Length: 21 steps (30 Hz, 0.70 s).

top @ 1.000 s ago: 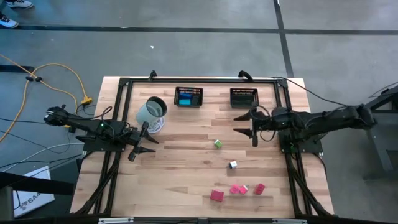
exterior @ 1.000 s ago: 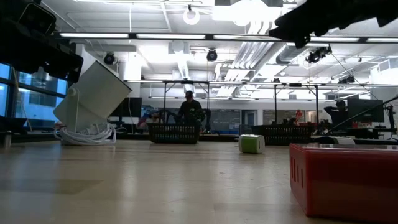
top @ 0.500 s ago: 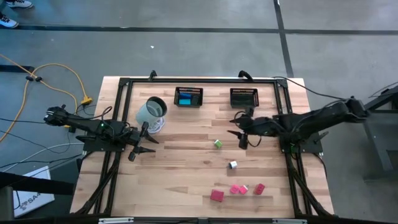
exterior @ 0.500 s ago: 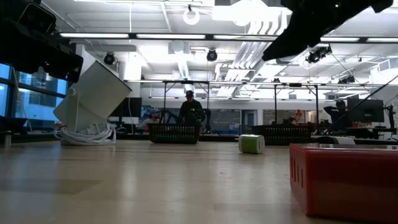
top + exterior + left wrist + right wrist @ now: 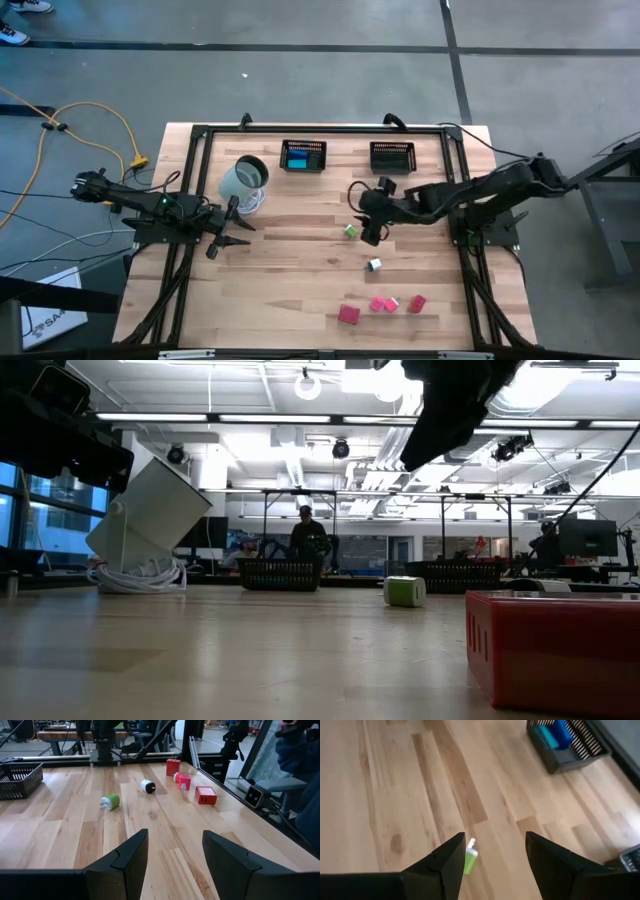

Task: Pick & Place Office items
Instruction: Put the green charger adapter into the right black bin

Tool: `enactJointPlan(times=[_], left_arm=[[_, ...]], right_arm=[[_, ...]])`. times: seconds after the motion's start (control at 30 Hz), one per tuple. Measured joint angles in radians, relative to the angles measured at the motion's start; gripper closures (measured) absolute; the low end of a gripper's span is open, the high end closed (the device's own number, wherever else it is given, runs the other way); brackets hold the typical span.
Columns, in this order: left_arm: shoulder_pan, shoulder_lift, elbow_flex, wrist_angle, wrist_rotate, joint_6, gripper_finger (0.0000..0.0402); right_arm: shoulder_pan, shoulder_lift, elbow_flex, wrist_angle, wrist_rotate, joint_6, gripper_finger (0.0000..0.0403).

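Note:
My right gripper (image 5: 361,213) is open and hangs in the air just above and beside the green piece (image 5: 350,231). In the right wrist view the green piece (image 5: 469,860) lies on the wood close to one finger of my right gripper (image 5: 494,862). A black-and-white piece (image 5: 374,265) lies nearer the table's near edge. Nearer still sits a row of red and pink pieces (image 5: 379,306). Blue and teal pieces lie in the left basket (image 5: 303,156). My left gripper (image 5: 228,229) waits open at the table's left, its fingers (image 5: 131,857) over bare wood.
A second black mesh basket (image 5: 392,156) stands near the far edge, right of the first. A white cylinder (image 5: 243,179) leans tilted on a coil of white cable beside my left arm. A black frame (image 5: 197,180) runs round the table. Bare wood lies between the arms.
My right gripper has travelled toward the table's left, from in front of the right basket to a spot over the green piece, and has come lower in the low view. It has stayed open. No piece has moved.

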State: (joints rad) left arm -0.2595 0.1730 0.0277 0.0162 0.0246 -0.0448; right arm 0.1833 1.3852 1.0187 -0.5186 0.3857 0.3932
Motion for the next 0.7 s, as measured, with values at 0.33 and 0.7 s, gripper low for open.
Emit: enactJointPlan(times=[0.33,0.7], left_arm=[[0.000,0.000,0.000,0.000,0.000,0.000,0.0221],[0.000,0.000,0.000,0.000,0.000,0.000,0.0221]], right_arm=[[-0.003,0.203,0.226,-0.251,-0.031,0.157,0.0208],[-0.030,0.356,0.310,-0.320,-0.225,0.344,0.0208]])
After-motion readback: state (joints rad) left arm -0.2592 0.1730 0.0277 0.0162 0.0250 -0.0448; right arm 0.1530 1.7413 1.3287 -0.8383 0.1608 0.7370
